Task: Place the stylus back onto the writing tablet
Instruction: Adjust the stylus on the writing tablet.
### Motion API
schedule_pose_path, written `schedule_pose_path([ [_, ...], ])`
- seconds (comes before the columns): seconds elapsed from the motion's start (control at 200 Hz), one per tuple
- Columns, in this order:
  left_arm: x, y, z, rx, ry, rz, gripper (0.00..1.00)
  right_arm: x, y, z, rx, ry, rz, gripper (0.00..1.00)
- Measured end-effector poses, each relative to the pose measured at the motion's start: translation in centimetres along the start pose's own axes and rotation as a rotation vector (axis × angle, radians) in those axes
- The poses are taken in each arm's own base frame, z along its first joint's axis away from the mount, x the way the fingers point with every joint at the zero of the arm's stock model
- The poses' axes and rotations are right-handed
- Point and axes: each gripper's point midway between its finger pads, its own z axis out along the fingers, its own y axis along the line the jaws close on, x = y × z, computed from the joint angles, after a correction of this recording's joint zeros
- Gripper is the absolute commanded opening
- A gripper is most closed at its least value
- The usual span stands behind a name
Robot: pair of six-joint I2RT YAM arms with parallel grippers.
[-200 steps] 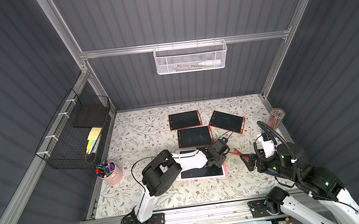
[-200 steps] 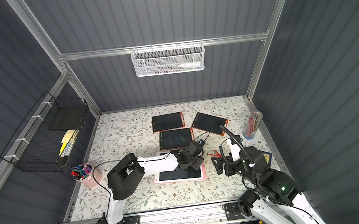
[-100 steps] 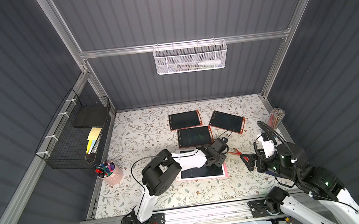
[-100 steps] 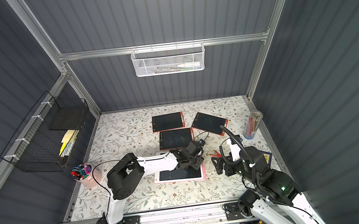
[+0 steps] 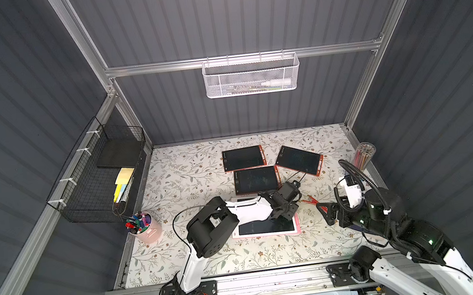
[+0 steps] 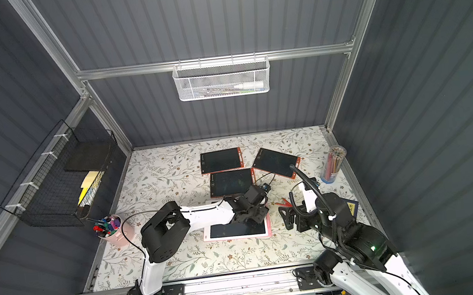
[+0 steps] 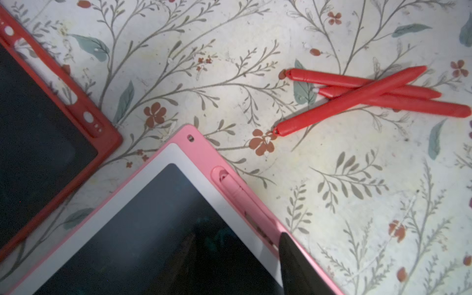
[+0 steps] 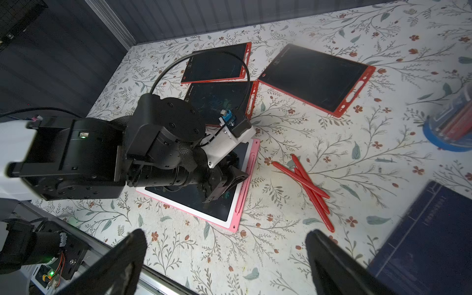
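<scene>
Stylus (image 7: 236,190), pink, lies in the slot along the pink tablet's (image 7: 199,153) edge. Left claw (image 8: 224,181) sits low over that edge, one finger (image 7: 293,260) covering the slot's end; whether it grips anything I cannot tell. Right claw (image 8: 224,233) gapes wide and empty, near three red styluses (image 7: 357,97) crossed on the surface (image 7: 332,178).
</scene>
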Motion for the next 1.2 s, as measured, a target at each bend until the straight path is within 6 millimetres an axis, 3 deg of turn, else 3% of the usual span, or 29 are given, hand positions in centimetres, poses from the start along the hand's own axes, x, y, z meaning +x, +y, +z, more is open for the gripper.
schedule_pose_path([
  [0.485,0.0,0.7,0.1,-0.039,-0.004,0.001,0.61,0.0,0.0,0.0,0.0,0.0,0.0,0.99],
  [0.83,-0.4,0.7,-0.1,-0.037,-0.008,-0.023,0.59,0.0,0.0,0.0,0.0,0.0,0.0,0.99],
  [1.016,-1.7,0.5,-1.4,-0.004,-0.037,-0.051,0.5,0.0,0.0,0.0,0.0,0.0,0.0,0.99],
  [1.126,-3.1,-0.2,-3.0,0.048,-0.077,-0.058,0.36,0.0,0.0,0.0,0.0,0.0,0.0,0.99],
  [1.201,-4.1,-1.0,-3.9,0.091,-0.109,-0.053,0.21,0.0,0.0,0.0,0.0,0.0,0.0,0.99],
])
